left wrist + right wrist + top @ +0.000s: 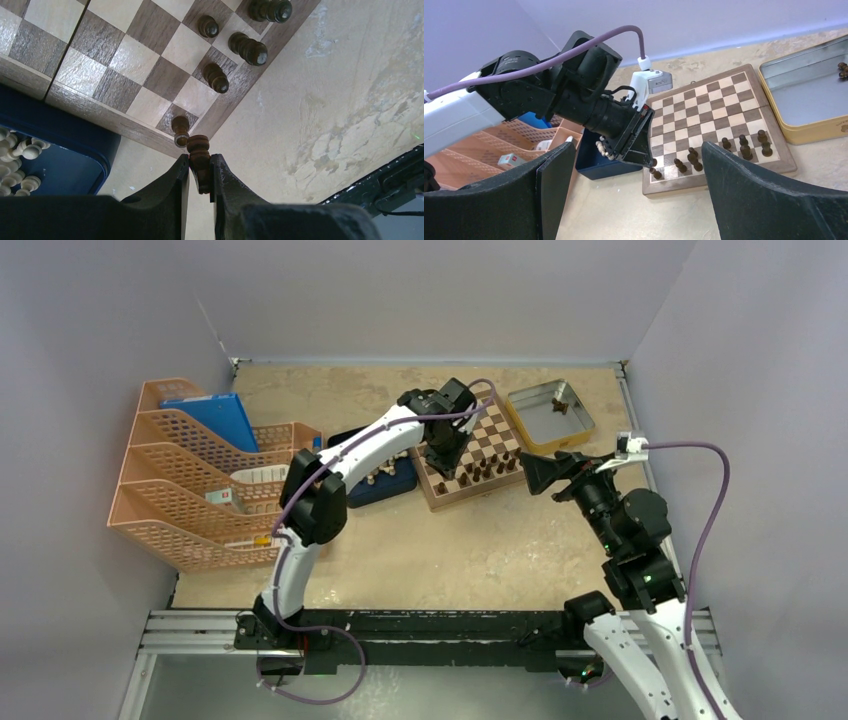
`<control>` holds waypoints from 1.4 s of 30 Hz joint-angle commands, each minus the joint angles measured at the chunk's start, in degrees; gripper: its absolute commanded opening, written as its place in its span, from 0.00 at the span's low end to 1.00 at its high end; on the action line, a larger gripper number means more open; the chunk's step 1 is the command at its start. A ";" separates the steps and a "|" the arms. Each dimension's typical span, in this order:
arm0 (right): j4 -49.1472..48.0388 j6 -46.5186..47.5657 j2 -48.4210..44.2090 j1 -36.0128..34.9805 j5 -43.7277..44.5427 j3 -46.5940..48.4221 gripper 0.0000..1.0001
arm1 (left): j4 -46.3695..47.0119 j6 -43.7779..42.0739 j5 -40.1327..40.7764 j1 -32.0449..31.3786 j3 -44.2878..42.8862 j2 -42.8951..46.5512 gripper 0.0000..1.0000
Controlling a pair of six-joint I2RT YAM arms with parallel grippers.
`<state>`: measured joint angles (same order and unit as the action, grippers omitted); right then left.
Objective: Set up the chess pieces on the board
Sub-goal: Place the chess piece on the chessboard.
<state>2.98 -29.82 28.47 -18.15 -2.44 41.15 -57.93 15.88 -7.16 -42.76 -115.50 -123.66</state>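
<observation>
The board point(497, 425) lies at the table's middle back. Several dark chess pieces point(744, 145) stand on its near two rows. My left gripper point(200, 162) is shut on a dark piece point(199, 148) and holds it upright above the board, close to its near left corner point(165, 137). Beside it, another dark piece point(180, 127) sits on the corner square. In the top view the left gripper point(440, 465) hangs over that corner. My right gripper point(638, 147) is open and empty, off the board's right side point(535, 475).
A silver tin point(548, 412) with a few dark pieces point(843, 70) stands right of the board. A dark blue tray point(385, 485) with cream pieces point(20, 150) lies against the board's left side. An orange file rack point(190, 480) fills the far left.
</observation>
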 commanded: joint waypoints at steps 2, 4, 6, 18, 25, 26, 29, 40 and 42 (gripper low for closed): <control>-1.39 1.14 -0.70 0.05 1.03 2.71 0.98 | -2.28 -1.93 1.46 0.01 -5.60 -2.52 0.01; -1.36 1.06 -1.22 0.03 1.25 2.63 0.98 | -2.86 -2.14 1.67 0.03 -6.70 -3.54 0.03; -1.31 1.15 -1.75 0.05 1.81 2.62 0.98 | -2.81 -2.25 1.42 -0.04 -6.99 -4.14 0.03; -0.76 1.57 -2.97 0.05 2.26 3.14 0.98 | -2.89 -2.85 1.01 0.03 -8.99 -7.59 0.08; -0.65 1.83 -3.15 0.00 3.39 3.42 0.98 | -3.39 -3.04 0.64 -0.07 -10.41 -9.08 0.09; -0.64 1.84 -3.13 0.00 3.45 3.42 0.98 | -3.49 -3.05 0.45 -0.04 -10.66 -9.22 0.10; -0.63 1.95 -3.16 0.04 3.42 3.20 0.98 | -3.76 -3.13 0.07 -0.05 -10.97 -9.60 0.10; -0.66 2.18 -3.33 0.04 3.66 2.87 0.98 | -3.71 -2.96 -0.73 -0.06 -11.05 -10.79 0.14; -0.51 2.18 -3.42 -0.02 3.66 2.80 0.98 | -3.68 -2.96 -0.75 -0.08 -11.14 -11.04 0.14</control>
<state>4.03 -28.82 26.02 -18.15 0.54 41.56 -61.43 13.87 -7.18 -42.76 -123.92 -134.28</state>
